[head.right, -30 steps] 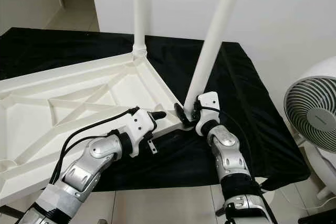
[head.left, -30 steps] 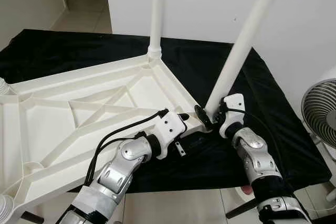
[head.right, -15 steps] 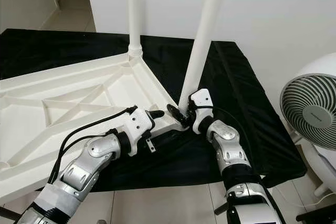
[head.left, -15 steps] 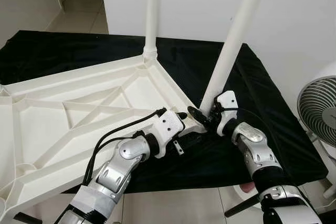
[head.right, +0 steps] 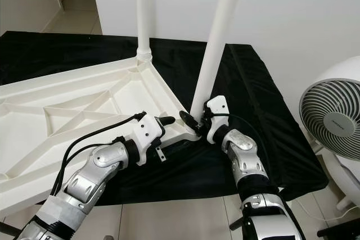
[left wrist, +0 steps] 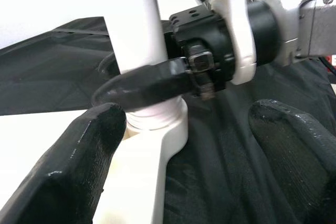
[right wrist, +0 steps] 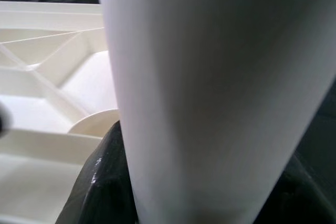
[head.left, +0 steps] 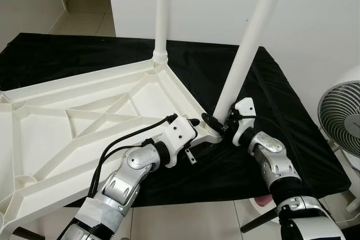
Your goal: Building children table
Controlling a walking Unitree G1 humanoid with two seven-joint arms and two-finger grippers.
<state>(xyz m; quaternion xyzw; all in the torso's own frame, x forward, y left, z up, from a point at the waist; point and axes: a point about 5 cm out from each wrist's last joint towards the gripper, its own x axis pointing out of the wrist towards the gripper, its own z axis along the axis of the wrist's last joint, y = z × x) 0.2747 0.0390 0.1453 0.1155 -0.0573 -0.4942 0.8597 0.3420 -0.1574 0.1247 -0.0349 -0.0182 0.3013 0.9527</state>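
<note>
White table leg (head.left: 243, 60) between right pincer (head.left: 216, 123) fingers.

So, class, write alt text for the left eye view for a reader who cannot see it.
The right claw grips the base of a leaning white leg at the corner of an upturned white tabletop on a black cloth. The left claw is open near that corner, and another leg stands upright behind.

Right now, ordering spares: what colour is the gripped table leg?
White round plastic table leg, clearest in left eye view.
</note>
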